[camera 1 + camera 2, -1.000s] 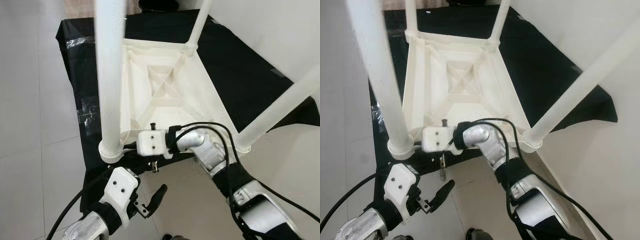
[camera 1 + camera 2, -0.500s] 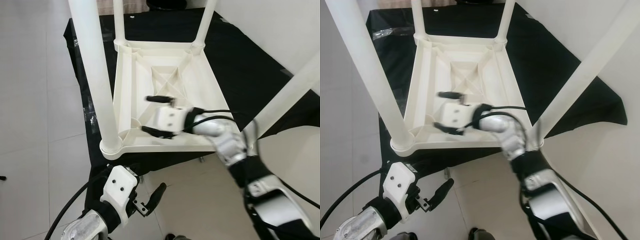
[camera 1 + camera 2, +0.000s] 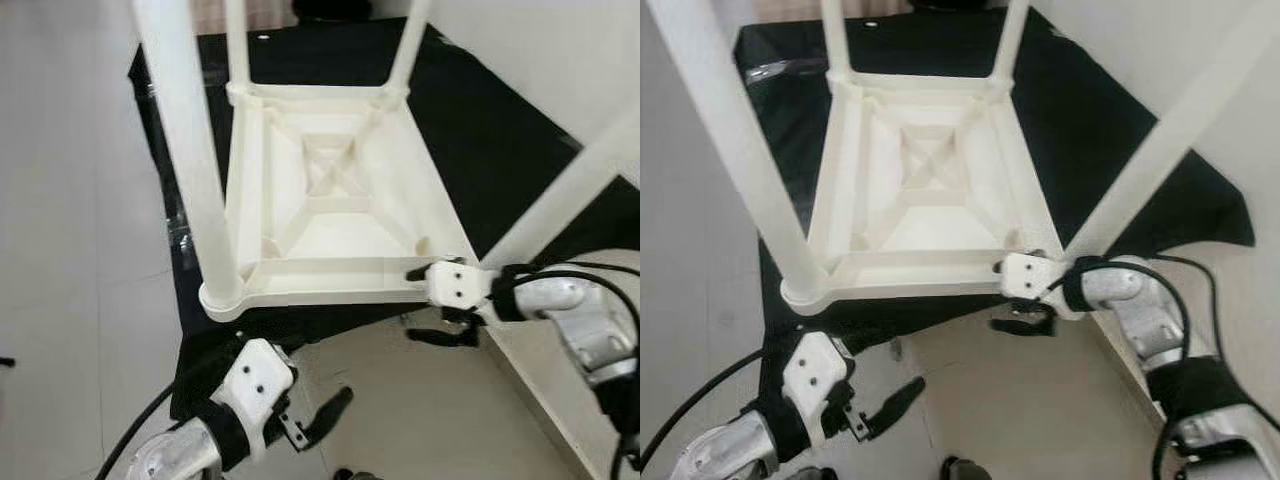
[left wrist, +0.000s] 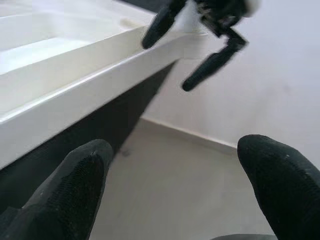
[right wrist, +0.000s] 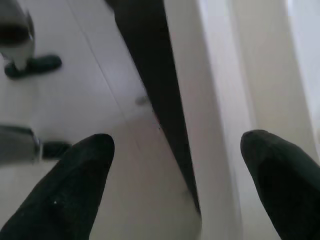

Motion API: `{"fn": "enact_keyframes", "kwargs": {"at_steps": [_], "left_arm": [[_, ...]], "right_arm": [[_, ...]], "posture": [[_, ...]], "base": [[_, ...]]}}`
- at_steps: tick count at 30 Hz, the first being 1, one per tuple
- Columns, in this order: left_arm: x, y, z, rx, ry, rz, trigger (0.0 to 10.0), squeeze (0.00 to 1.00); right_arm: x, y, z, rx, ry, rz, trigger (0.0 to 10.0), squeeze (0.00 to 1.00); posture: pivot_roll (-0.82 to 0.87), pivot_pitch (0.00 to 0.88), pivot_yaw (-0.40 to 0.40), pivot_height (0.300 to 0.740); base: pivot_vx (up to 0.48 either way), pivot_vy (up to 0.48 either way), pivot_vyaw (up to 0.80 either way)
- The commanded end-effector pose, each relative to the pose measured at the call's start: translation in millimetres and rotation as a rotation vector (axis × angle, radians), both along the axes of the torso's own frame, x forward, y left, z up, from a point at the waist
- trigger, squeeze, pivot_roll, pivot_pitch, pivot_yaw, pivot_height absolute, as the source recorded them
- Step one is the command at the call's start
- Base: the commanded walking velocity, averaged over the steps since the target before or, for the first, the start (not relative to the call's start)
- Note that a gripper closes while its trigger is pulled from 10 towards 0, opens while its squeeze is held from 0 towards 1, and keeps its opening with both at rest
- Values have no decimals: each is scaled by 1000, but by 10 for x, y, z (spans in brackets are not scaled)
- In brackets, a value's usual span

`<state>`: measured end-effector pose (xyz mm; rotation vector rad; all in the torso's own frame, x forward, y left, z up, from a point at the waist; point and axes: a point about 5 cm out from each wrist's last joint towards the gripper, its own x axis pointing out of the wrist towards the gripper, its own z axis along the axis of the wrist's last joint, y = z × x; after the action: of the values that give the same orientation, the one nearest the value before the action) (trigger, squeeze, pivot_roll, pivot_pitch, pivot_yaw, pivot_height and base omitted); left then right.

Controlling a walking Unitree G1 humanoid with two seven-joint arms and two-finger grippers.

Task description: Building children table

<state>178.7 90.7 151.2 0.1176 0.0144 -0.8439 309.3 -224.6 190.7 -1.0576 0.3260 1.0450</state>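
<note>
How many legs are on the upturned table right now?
4. On the white table: near-left leg, near-right leg, far-left leg, far-right leg. All stand up from corners; their tops run out of frame.

White plastic children's table (image 3: 335, 215) lying upside down on a black cloth, its legs pointing up.

The square tabletop fills the middle of the head-camera frames, its ribbed underside facing up, with a raised frame around the edge and diagonal ribs meeting at a small crossed square in the centre. A round white plastic leg stands in each corner socket: the near left leg (image 3: 190, 150) rises large through the upper left of the frame, the near right leg (image 3: 1160, 135) slants toward the upper right, and two far legs (image 3: 236, 40) stand at the top.
</note>
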Motion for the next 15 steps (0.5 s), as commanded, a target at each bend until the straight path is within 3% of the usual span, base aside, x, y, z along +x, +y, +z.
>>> {"fn": "enact_keyframes", "kwargs": {"at_steps": [1,9,12,13,14,15], "left_arm": [[-25,-1,-67,14,34,-29,10000,0],[-54,10,-70,18,41,-36,10000,0],[-78,11,-78,17,59,-58,10000,0],[-108,6,-86,16,77,-84,10000,0],[-129,2,-92,15,89,-102,10000,0],[-149,1,-96,14,98,-117,10000,0]], "right_arm": [[2,-50,-24,-34,1,-28,10000,0],[183,-135,91,-62,-136,-176,10000,0],[185,-138,98,-74,-134,-181,10000,0],[179,-134,90,-82,-125,-176,7373,0],[174,-132,83,-88,-119,-173,6902,0],[174,-131,72,-100,-116,-169,4627,0]], "posture": [[-28,185,-59,740],[-22,190,-62,740],[-25,194,-65,740],[-25,197,-66,740],[-25,197,-67,740],[-23,198,-68,740]], "base": [[0,0,0],[0,0,0],[0,0,0],[0,0,0],[0,0,0],[0,0,0]]}}
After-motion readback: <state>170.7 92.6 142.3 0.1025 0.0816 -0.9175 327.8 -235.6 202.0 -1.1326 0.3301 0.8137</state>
